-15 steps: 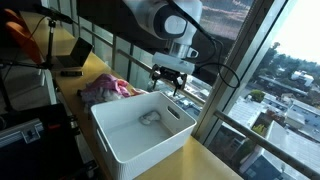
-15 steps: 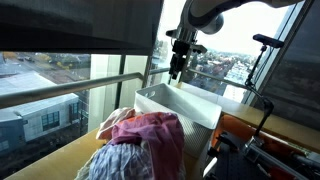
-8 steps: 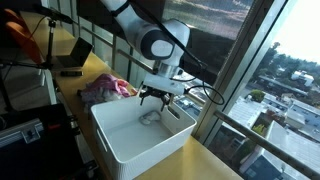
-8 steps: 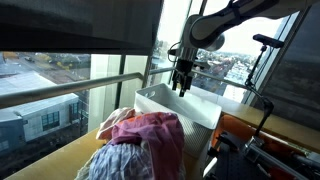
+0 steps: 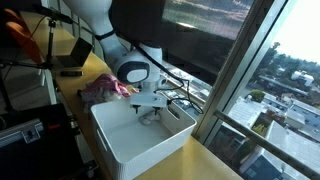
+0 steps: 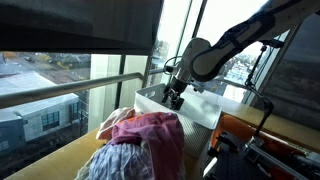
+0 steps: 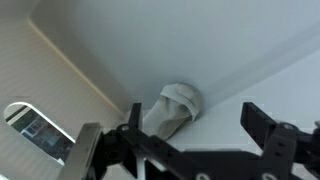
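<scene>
- We see our gripper [image 7: 182, 140] near the top of the white bin [image 5: 140, 152], jaws spread wide, holding nothing.
- The crumpled grey cloth [image 7: 175, 105] lies against the bin's wall, beyond the fingers.

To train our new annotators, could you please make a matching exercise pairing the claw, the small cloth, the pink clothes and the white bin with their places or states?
Column one:
1 claw
2 small pale cloth
3 pink clothes
4 white bin

Column two:
A heaped beside the bin
B open, above the cloth
C on the bin's floor, against a wall
D standing on the wooden table

Pairs: 1-B, 2-C, 3-A, 4-D.
</scene>
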Controlling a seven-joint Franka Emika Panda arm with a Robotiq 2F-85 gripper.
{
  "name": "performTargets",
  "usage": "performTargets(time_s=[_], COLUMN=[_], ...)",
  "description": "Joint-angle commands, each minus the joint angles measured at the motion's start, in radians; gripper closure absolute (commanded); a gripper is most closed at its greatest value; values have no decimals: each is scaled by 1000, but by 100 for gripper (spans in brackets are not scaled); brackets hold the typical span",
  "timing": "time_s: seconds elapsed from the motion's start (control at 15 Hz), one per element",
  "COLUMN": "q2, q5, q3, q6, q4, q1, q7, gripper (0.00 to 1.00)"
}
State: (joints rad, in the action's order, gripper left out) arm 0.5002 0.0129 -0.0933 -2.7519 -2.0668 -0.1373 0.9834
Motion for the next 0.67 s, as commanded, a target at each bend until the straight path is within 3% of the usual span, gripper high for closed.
performTargets(time_s=[0.0, 0.2, 0.6], q2=[37, 73, 126], q5=[6, 9, -15], q3=[-45, -71, -130], q6=[-118, -139, -74], q4=[7, 41, 158], q1=[-13, -34, -91], q7=[-17, -23, -11], gripper=[0, 0, 0])
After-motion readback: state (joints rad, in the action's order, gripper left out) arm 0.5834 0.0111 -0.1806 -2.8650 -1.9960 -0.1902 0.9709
